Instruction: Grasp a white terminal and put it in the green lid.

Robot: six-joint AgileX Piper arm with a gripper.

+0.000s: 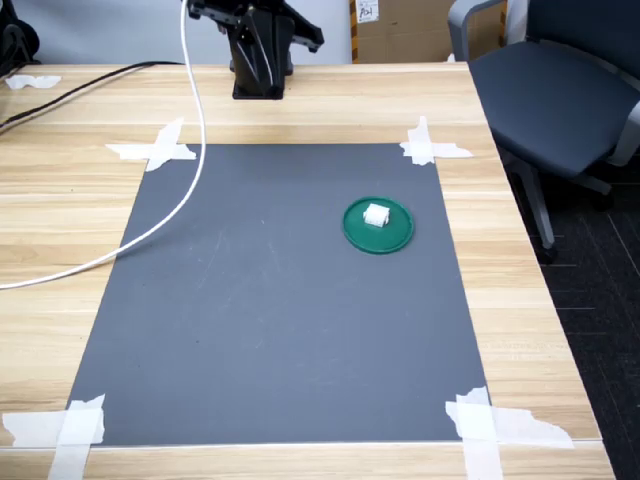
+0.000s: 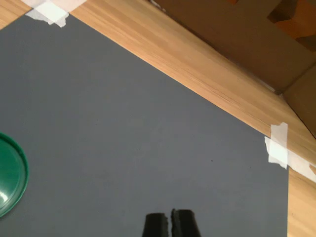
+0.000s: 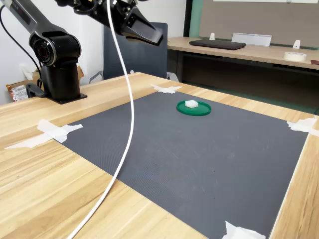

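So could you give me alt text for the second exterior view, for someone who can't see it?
A small white terminal sits inside a round green lid on a dark grey mat taped at its corners to a wooden table. A black robot arm stands at the back left, its gripper raised well above the mat, and a white cable hangs down across the table.

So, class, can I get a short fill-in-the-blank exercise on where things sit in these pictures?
1. The white terminal lies inside the green ____.
2. The dark mat is fixed to the wooden table at its corners with white ____.
3. In the wrist view the gripper is ____.

Missing words: lid; tape; shut
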